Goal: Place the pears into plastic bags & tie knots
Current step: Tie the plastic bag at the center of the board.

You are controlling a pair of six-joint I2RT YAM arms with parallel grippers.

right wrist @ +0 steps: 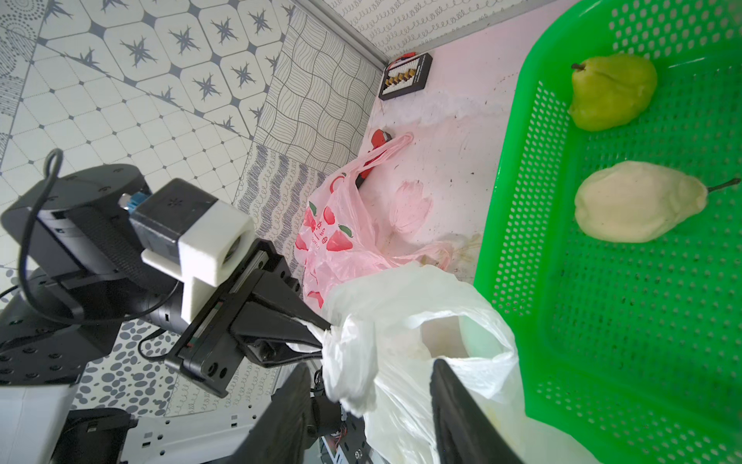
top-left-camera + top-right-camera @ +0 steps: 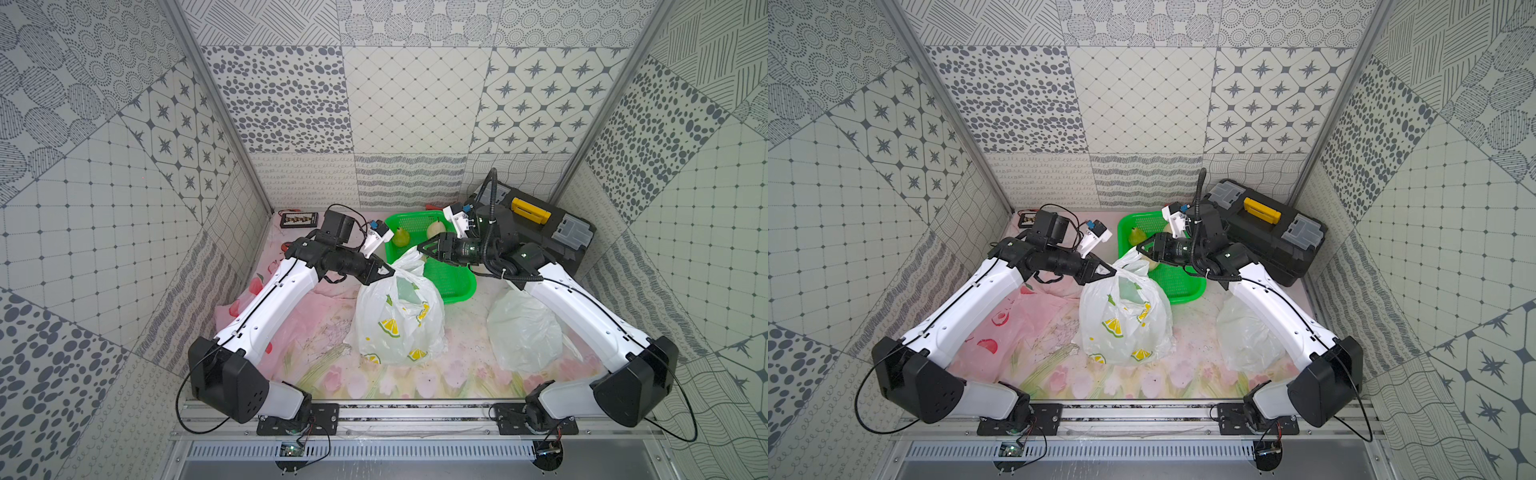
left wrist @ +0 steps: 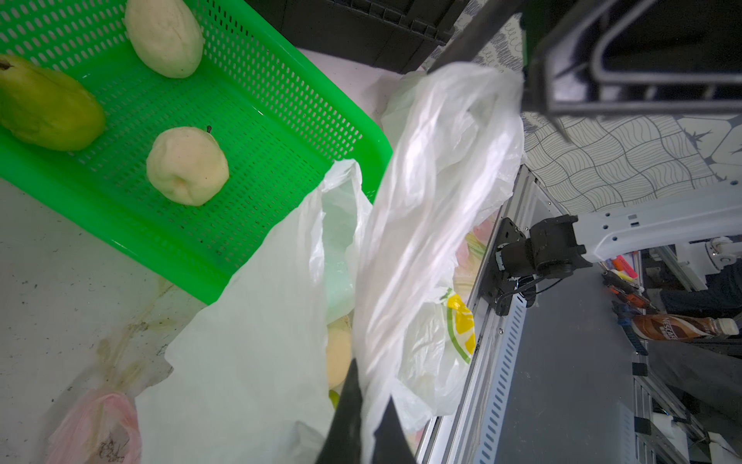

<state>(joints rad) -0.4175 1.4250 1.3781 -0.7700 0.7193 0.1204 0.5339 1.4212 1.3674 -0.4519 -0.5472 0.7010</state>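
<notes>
Surface (image 2: 457, 365) w/ floral cloth lies under both arms.

The biggest item by me is the lemon-print bag (image 2: 399, 320). It stands mouth up, just below and between my two end effectors. A second white bag (image 2: 525, 332) sits under my right forearm, nearer the table's front edge than that end effector. The pink strawberry bag (image 1: 341, 233) lies flat below my left arm.

The green basket (image 2: 453, 291) is just past my right end effector. It holds three pears: green pear (image 3: 44, 108), long cream pear (image 3: 164, 36), round cream pear (image 3: 187, 166). At least one bagged pear (image 3: 339, 353) shows through the bag mouth right under my left end effector.

Left end effector (image 2: 384, 272) is clamped fully shut on one bag handle, film pulled taut. Right end effector (image 1: 361, 409) has its jaws apart. They straddle the opposite handle and rim, w/ plastic between the fingers but not pinched.

Step, I reckon: this bag is loaded, and I'm securing the 2nd handle to start the knot.

Next move: close the right on the handle loop only, not the bag wall. Then cross it over the left's strand w/o letting tension drop. The thin film will prob slip if I grab too little.
</notes>
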